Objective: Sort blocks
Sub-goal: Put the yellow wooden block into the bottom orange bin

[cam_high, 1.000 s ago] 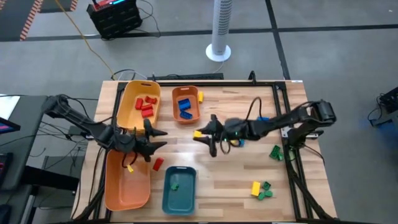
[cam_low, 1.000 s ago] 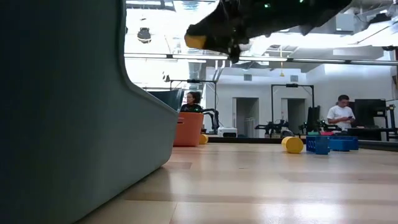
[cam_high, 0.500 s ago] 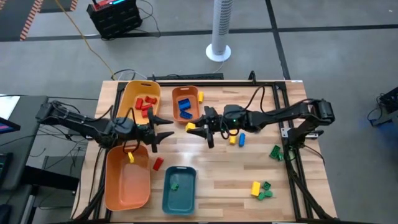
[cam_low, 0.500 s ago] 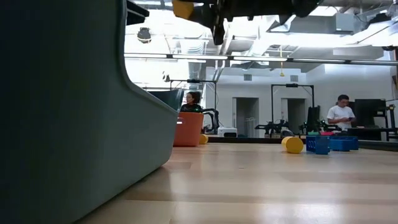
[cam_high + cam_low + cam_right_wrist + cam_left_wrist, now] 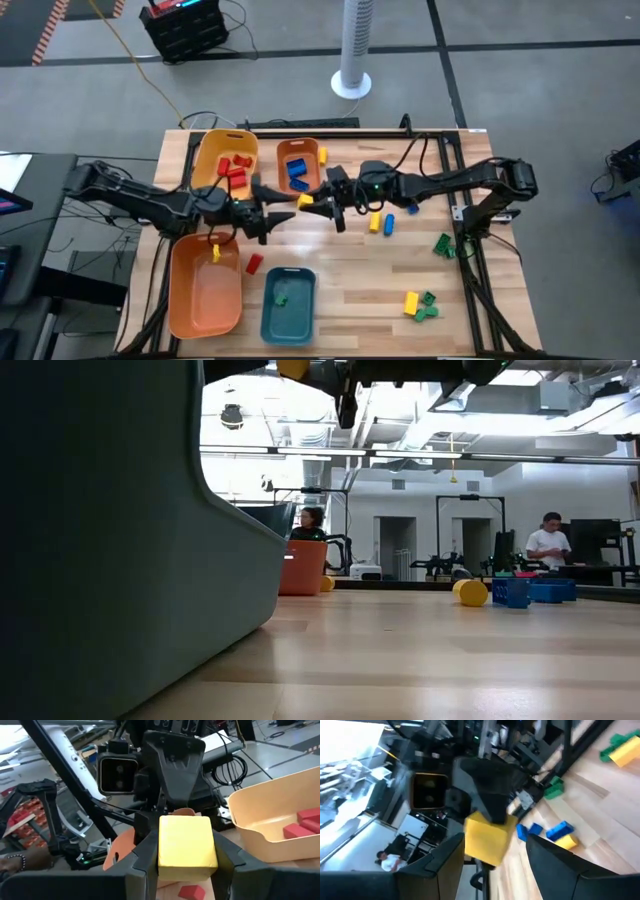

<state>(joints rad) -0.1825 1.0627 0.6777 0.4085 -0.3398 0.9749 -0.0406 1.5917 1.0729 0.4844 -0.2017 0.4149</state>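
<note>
Right claw [image 5: 306, 203] clamps a smooth, boxy yellow plastic block [image 5: 186, 842], facing the left claw [image 5: 283, 208], fingers apart.

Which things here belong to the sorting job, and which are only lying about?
Part of the job:
- yellow block in the right gripper
- left gripper, open, facing it
- red blocks in the yellow tray
- blue blocks in the small orange tray
- loose green blocks

Just lying about:
- white fan
- black crate
</note>
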